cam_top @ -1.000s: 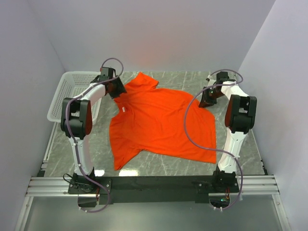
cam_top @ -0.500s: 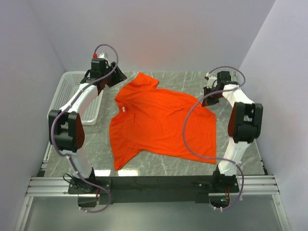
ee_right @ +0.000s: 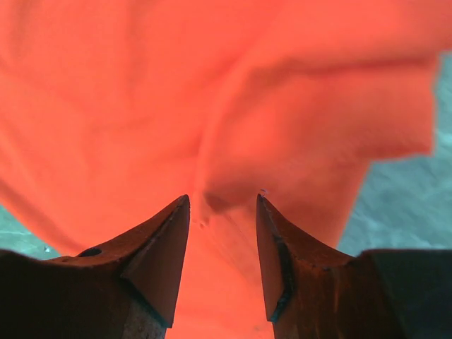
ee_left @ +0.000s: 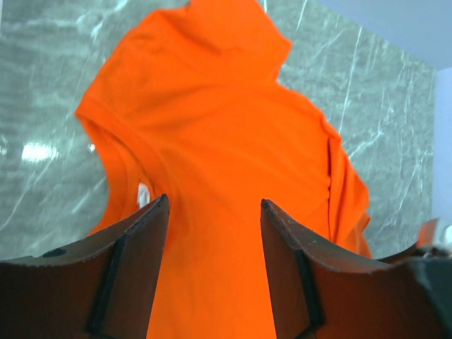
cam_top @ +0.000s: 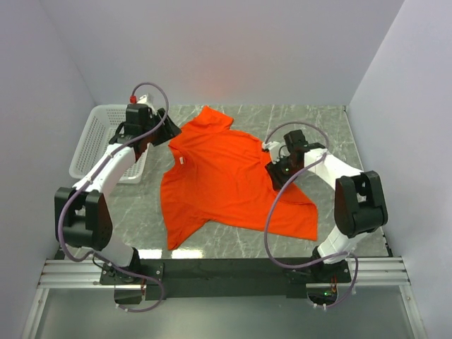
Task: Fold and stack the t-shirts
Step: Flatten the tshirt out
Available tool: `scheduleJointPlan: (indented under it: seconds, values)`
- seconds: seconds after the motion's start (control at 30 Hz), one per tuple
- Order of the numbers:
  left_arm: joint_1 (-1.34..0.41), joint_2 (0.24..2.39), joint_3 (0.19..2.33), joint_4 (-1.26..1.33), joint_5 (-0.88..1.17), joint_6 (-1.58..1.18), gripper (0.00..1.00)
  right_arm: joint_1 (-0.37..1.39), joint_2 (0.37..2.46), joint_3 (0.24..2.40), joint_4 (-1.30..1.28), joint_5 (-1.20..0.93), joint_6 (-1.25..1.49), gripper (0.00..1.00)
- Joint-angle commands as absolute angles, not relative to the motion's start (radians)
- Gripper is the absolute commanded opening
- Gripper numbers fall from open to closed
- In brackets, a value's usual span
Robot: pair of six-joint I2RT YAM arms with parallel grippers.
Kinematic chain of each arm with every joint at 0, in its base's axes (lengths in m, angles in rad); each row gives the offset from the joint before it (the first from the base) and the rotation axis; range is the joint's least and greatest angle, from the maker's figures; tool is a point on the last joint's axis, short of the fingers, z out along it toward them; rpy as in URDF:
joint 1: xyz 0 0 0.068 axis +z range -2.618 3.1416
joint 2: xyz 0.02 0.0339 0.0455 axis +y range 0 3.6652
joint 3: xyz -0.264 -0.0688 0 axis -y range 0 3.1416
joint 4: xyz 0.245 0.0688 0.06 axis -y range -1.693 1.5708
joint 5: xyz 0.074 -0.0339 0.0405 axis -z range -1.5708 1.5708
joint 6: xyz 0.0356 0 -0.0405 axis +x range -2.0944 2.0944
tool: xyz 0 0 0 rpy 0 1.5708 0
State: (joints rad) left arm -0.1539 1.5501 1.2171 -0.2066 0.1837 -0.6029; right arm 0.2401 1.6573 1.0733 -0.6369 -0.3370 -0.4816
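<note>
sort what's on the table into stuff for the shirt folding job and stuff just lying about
For the job:
- orange-red t-shirt, spread flat, not yet folded
- left tool, open above the shirt's collar end
- right tool, open low over the shirt's right side

Just lying about:
- white mesh basket, at the far left, apart from the shirt

Orange-red t-shirt [cam_top: 226,176] in front of me is spread out mostly flat, collar and white label [cam_top: 181,162] toward 10 o'clock, hem toward 4, kinda rumpled there.
</note>
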Motion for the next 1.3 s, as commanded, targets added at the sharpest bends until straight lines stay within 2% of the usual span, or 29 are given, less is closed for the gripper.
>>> scheduleJointPlan:
  seconds: [0.0,0.17,0.4,0.63,1.07,1.17,1.2,1.23,1.27]
  values:
    - [-0.149,1.468,1.183,-0.186,0.164,-0.577,0.60,0.178,1.566,1.150,-0.652,-0.402,-0.467,0.50]
    - [-0.144,1.410,1.123,-0.170,0.153,-0.589,0.61,0.083,1.692,1.293,-0.692,-0.437,-0.309,0.50]
    - [-0.141,1.379,1.083,-0.164,0.156,-0.597,0.61,0.064,1.847,1.351,-0.635,-0.384,-0.092,0.52]
    - [-0.141,1.361,1.063,-0.169,0.155,-0.598,0.61,0.057,1.956,1.413,-0.634,-0.319,-0.064,0.53]
    - [-0.141,1.377,1.060,-0.153,0.169,-0.609,0.61,0.045,1.966,1.413,-0.610,-0.248,-0.055,0.47]
    - [-0.141,1.390,1.065,-0.150,0.173,-0.611,0.61,0.044,1.996,1.427,-0.611,-0.273,-0.048,0.42]
    - [-0.141,1.394,1.068,-0.150,0.176,-0.611,0.60,0.043,2.008,1.439,-0.609,-0.284,-0.045,0.31]
    - [-0.141,1.394,1.068,-0.150,0.178,-0.611,0.60,0.043,2.011,1.439,-0.612,-0.293,-0.044,0.31]
    - [-0.140,1.394,1.071,-0.152,0.178,-0.609,0.61,0.041,2.008,1.443,-0.612,-0.304,-0.044,0.26]
